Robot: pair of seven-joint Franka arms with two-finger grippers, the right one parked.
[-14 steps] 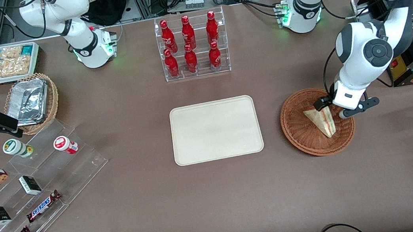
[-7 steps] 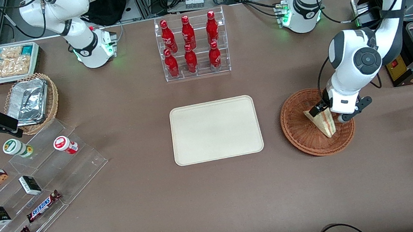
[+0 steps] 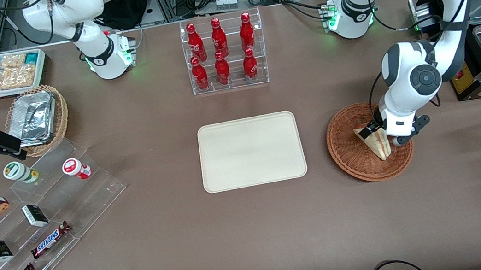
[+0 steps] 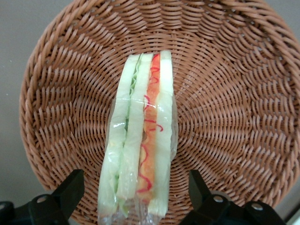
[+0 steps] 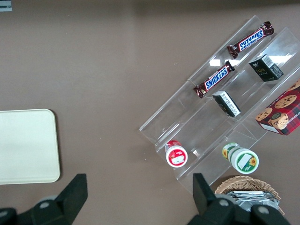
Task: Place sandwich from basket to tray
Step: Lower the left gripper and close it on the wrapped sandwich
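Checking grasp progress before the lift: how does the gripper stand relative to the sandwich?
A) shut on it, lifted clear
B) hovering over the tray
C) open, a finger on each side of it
C: the gripper is open, fingers straddling the sandwich, which lies in the basket.

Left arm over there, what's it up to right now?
The left arm's pincer is down in the basket, open, with one finger on each side of the wrapped sandwich. The sandwich lies in the basket, not yet gripped or lifted. The tray beside it toward the parked arm has nothing on it.
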